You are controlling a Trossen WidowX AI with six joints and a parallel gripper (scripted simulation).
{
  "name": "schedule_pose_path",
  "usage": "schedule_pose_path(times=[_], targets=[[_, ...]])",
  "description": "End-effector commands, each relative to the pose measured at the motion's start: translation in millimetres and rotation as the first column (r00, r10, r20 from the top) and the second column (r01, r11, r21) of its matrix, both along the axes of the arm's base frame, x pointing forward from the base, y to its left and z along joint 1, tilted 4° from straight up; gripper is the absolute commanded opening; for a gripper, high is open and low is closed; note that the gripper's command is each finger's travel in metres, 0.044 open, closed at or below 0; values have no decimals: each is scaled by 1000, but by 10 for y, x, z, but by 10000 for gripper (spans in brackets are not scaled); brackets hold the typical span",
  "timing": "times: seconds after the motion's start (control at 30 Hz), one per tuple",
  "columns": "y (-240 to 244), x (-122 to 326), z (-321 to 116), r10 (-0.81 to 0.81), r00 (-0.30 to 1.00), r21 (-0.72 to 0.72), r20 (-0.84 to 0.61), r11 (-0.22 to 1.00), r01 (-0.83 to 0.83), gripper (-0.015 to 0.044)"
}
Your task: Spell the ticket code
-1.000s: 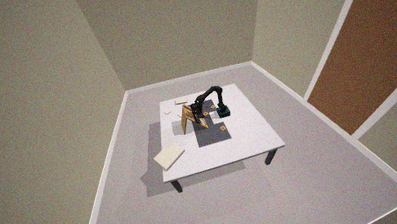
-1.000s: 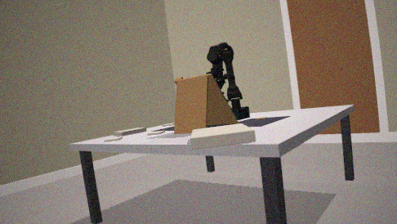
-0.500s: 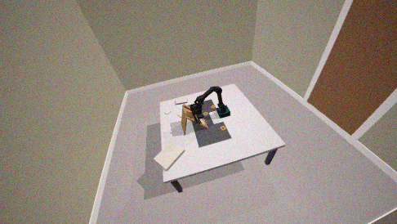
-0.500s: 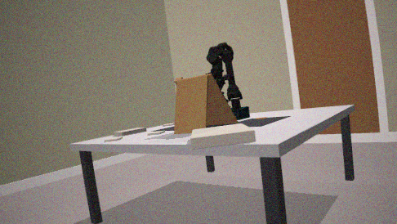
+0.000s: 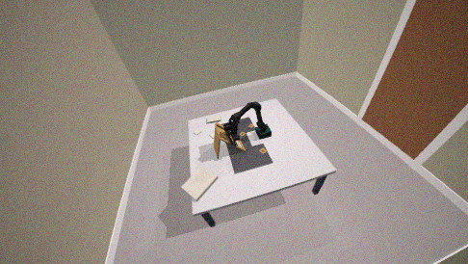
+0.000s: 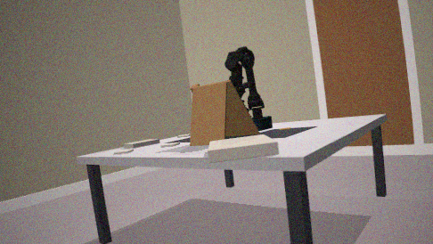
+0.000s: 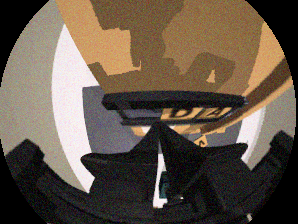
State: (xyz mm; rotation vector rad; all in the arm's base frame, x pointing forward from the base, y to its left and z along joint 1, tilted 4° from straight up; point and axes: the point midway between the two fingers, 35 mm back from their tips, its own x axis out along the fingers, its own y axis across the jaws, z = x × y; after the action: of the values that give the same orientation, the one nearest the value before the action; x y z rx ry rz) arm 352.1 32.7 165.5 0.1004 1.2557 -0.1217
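Observation:
The orange wedge-shaped board (image 5: 219,140) stands near the middle of the white table and also shows in the exterior view (image 6: 218,113). In the wrist view its dark letter rail (image 7: 173,102) runs across the board's face, with orange letter tiles (image 7: 196,111) sitting in it; I cannot read the letters. My gripper (image 7: 157,124) is shut, with the fingertips pressed together right at the rail, just below the tiles. In the top view the gripper (image 5: 236,140) is against the board's face. Loose orange tiles (image 5: 263,150) (image 5: 250,126) lie on the dark mat (image 5: 250,154).
The arm's base (image 5: 263,131) stands at the mat's right edge. A large cream slab (image 5: 198,183) lies at the table's front left corner. A flat pale card (image 5: 213,118) and a smaller one (image 5: 197,131) lie behind the board.

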Motion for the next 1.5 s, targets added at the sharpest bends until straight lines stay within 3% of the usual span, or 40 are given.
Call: schedule_pose_path(times=[0.0, 1.47], targets=[[5, 22, -33, 4, 1000, 1, -6, 1000, -4, 0], [-52, 114, -80, 4, 1000, 1, -5, 1000, -4, 0]])
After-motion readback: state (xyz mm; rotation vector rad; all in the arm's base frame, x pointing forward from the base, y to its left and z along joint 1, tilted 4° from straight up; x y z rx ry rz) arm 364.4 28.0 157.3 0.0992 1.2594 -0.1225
